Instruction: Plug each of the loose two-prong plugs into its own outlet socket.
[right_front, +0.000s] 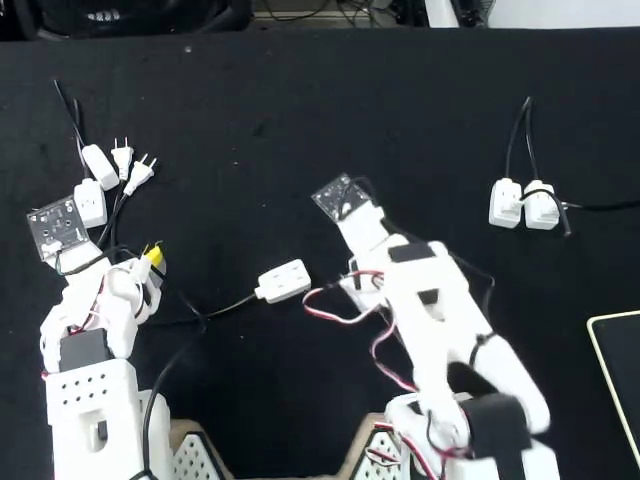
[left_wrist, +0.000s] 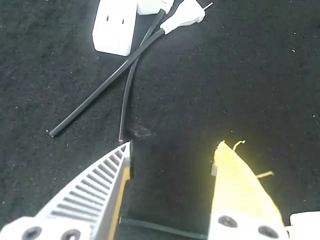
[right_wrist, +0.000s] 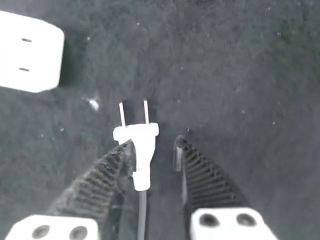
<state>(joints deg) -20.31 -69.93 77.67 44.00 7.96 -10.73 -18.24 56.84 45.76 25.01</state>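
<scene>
right pincer (right_wrist: 154, 146) is spread around a plug (right_wrist: 136, 136) near a socket (right_wrist: 30, 52), left pincer (left_wrist: 173, 150) spread over the counter (left_wrist: 240, 75).

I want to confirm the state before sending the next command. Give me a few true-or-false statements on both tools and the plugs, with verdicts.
1. The right tool is open with a two-prong plug between its fingers. True.
2. That plug's prongs are seated in the outlet block. False: the prongs are bare, and the block lies apart from them.
3. The left tool is shut on a plug. False: it is open, with bare black cloth between its fingers.
4. A white outlet and black cables lie ahead of the left tool. True.
5. Two loose plugs lie on the cloth beyond the left arm. True.
</scene>
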